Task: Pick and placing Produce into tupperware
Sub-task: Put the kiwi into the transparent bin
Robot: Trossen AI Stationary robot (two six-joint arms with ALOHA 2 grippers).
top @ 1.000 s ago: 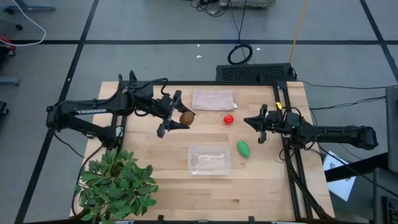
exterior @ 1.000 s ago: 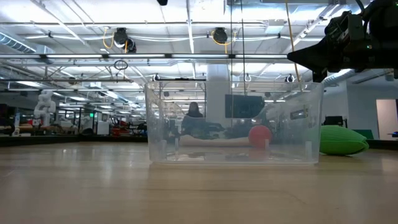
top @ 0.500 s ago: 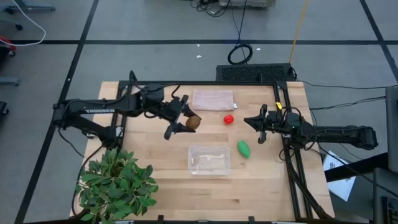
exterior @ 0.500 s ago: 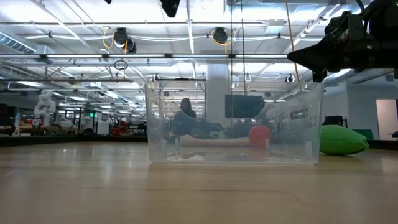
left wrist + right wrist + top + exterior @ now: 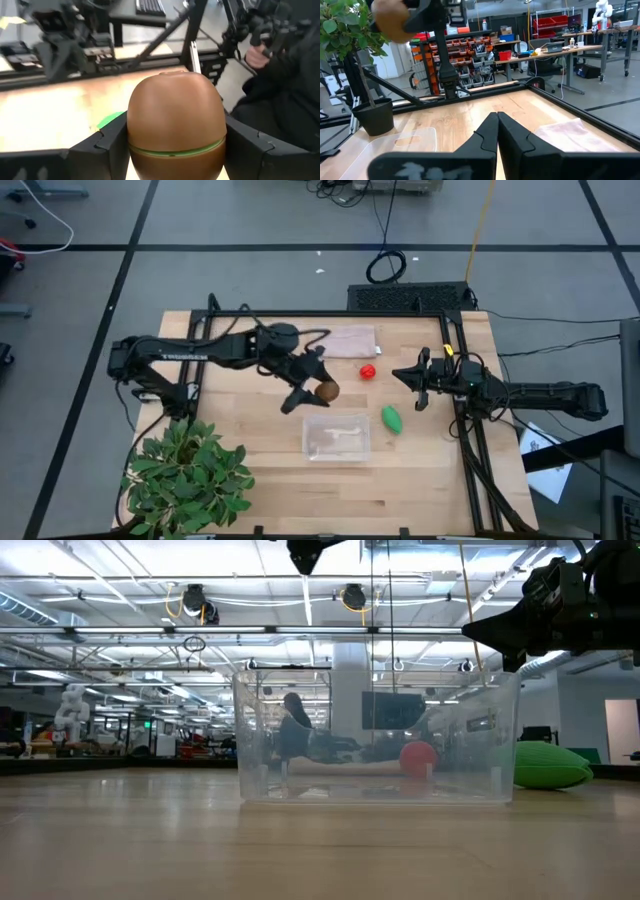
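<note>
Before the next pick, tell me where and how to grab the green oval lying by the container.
Take the green oval across its narrow middle, coming straight down from above. It lies flat on the table with its long axis running away from the front edge, beside the clear container but apart from it. The shut right claw, just behind it, looks the nearer one.

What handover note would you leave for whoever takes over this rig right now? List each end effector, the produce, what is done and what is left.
Left end effector: shut on the brown smooth oval kiwi, just beyond the clear rectangular plastic tupperware.
Right end effector: shut, empty, waiting at the table's right side.
Small red round fruit and bright green oval fruit: on the table, outside the tupperware.
Done: kiwi picked.
Left: place all three.
</note>
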